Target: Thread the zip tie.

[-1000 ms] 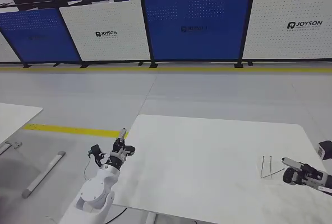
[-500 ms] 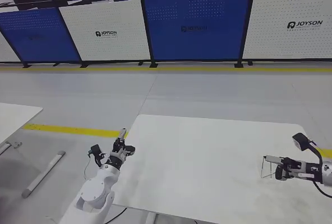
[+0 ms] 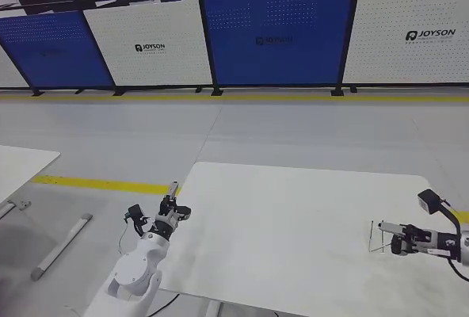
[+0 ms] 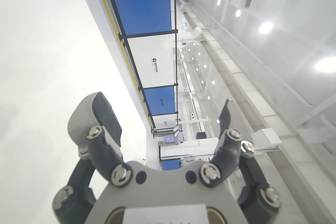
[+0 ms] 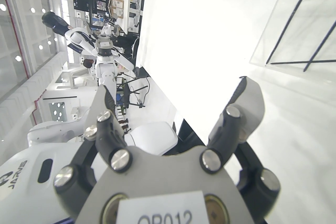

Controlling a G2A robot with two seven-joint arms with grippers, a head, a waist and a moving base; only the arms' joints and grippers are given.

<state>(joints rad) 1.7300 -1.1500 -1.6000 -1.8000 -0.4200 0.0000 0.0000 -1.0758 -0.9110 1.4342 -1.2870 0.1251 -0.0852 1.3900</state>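
Right wrist view: our open, empty right gripper (image 5: 174,86) sits near crossed zip ties (image 5: 290,21) (lying flat); we may snag two.

Surface (image 3: 298,230) was plain white, zip ties (image 5: 289,20) were black on a clear sheet (image 5: 304,33), left claw (image 4: 164,101) and right claw (image 5: 174,83) were grey metal with black ribbed pads (image 4: 107,114), floor (image 3: 139,135) was grey with a yellow stripe (image 3: 100,185), panels (image 3: 274,40) alternated blue and white, dotted with holes.

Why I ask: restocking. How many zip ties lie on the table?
3 zip ties on the clear sheet by the right gripper: one slanted, two crossing; more may lie beyond view.
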